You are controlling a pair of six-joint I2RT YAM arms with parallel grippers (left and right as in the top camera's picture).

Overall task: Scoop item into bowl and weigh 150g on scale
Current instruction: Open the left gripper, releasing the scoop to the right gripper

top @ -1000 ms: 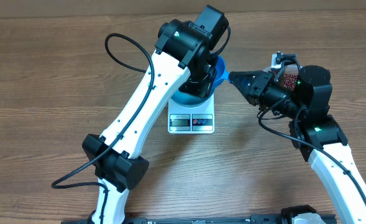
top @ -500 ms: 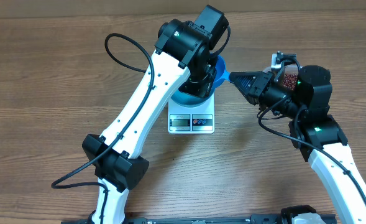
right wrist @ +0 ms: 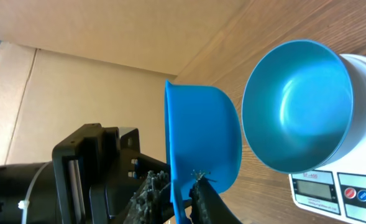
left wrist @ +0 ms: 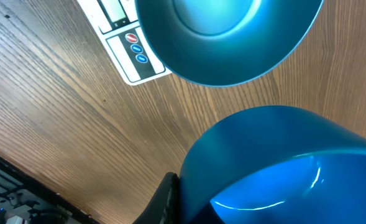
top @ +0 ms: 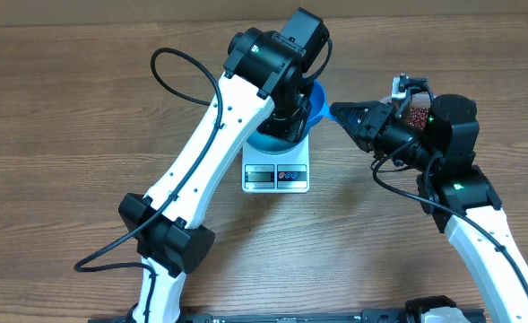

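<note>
The scale [top: 275, 177] is sitting on the worktop [top: 66, 108], carrying the empty-looking bowl [right wrist: 294, 106] so beans [top: 417, 115] can be weighed there. The left hand [top: 289, 121], fingers together, is hanging over the bowl, crowding it. The right hand [right wrist: 179, 196] [top: 396, 88] is squeezing the scoop [right wrist: 204, 137] beside the rim; the beans are waiting in the tub behind.

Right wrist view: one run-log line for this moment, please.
right hand grips blue scoop | scoop beside blue bowl | bowl on scale, looks empty
</note>
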